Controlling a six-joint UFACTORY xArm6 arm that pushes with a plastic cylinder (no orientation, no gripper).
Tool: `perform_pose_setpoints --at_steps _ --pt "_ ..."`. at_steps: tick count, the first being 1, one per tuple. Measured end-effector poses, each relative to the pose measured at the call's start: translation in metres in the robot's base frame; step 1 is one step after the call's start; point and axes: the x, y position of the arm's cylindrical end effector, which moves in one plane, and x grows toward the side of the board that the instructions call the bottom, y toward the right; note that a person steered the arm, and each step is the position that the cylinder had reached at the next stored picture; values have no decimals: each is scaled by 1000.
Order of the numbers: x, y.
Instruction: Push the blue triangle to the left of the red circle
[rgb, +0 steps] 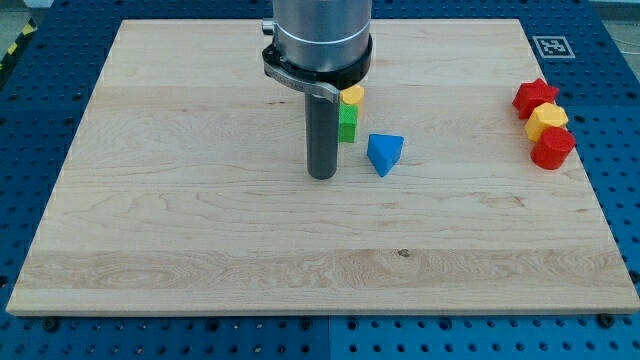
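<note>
Blue triangle (385, 153): a small wedge-shaped block, lying flat on the wood near the board's middle, one corner aimed toward the view's bottom, touching nothing. Red circle (552, 148): a short round block, far off by the view's right edge, lowest in a tight cluster, touching its neighbour above. Well apart from each other, triangle on the circle's left.

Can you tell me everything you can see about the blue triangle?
The blue triangle is a small, solid-looking block of plain bright blue, lying on the wooden board near its middle. It sits alone, touching nothing else. My tip stands just to the view's left of it, with a small gap between them.
</note>
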Motion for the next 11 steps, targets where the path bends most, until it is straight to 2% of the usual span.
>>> perform_pose_setpoints --at_steps 6,7,8,11 --pt "-12 73" --pt "-16 74" --pt "-45 74" --pt "-45 106"
